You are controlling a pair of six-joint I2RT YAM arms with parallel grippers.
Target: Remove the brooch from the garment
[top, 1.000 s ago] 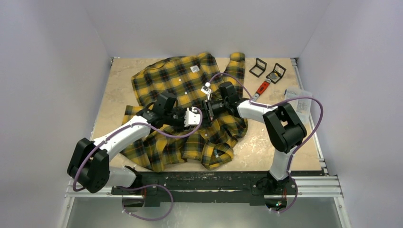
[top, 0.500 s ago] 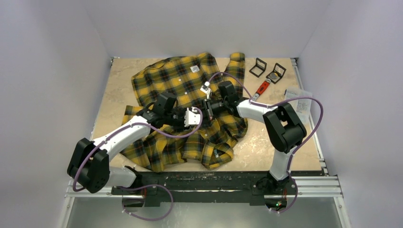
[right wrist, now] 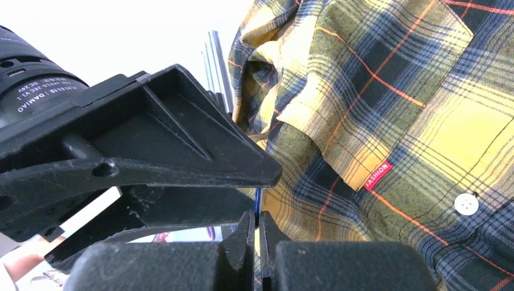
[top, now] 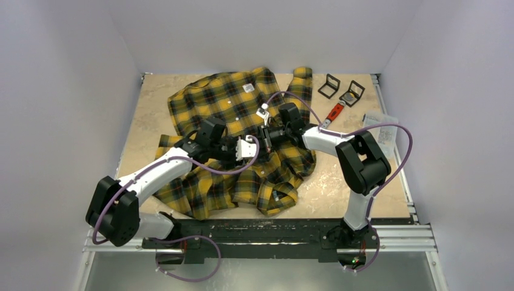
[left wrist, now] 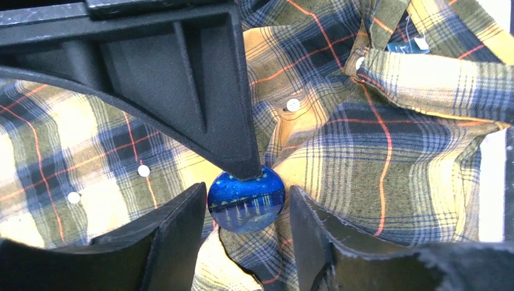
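Note:
The garment (top: pixel 233 109), a yellow and black plaid shirt, lies crumpled on the table. The brooch (left wrist: pixel 246 199) is a round blue disc with a night scene, held up above the shirt. My right gripper (right wrist: pixel 256 221) is shut on the brooch's thin blue edge (right wrist: pixel 257 200). In the left wrist view its black finger (left wrist: pixel 200 103) comes down onto the brooch's top. My left gripper (left wrist: pixel 246 215) is open, one finger on each side of the brooch with small gaps. In the top view both grippers, left (top: pixel 250 147) and right (top: pixel 265 134), meet over the shirt's middle.
Two black square frames (top: pixel 330 85) (top: pixel 352 93) and a red-handled tool (top: pixel 334 112) lie at the back right. A clear plastic box (top: pixel 380 126) lies at the right edge. A red "FASHION" tag (right wrist: pixel 377 176) is sewn on the shirt pocket.
My left gripper has opened slightly, without moving from its place. The right arm and the shirt have barely moved.

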